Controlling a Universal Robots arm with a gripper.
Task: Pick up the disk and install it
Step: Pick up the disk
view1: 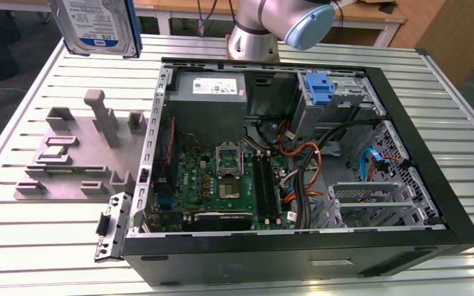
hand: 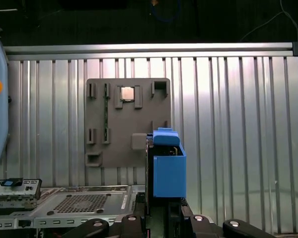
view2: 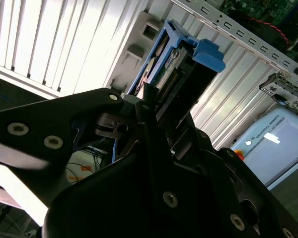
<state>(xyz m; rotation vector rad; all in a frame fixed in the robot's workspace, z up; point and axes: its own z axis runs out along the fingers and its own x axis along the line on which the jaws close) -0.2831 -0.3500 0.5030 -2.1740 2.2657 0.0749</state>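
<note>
The disk (view1: 97,24), a silver hard drive with a blue-and-white label in a blue carrier bracket, hangs upright in the air above the table's far corner at the exterior view's left. In both wrist views my gripper (hand: 164,210) (view2: 156,106) is shut on one end of the disk (hand: 167,166) (view2: 181,57), and the blue bracket sticks out beyond the dark fingers. The disk is well above the grey fixture plate (hand: 126,119) and apart from the open computer case (view1: 434,185).
The case lies open with the motherboard (view1: 220,185), cables, a grey power-supply box (view1: 212,92) and a drive bay holding a blue bracket (view1: 320,86). A grey fixture plate (view1: 72,160) with a small chip (view1: 54,153) lies to the case's left. The arm's base (view1: 258,37) stands behind the case.
</note>
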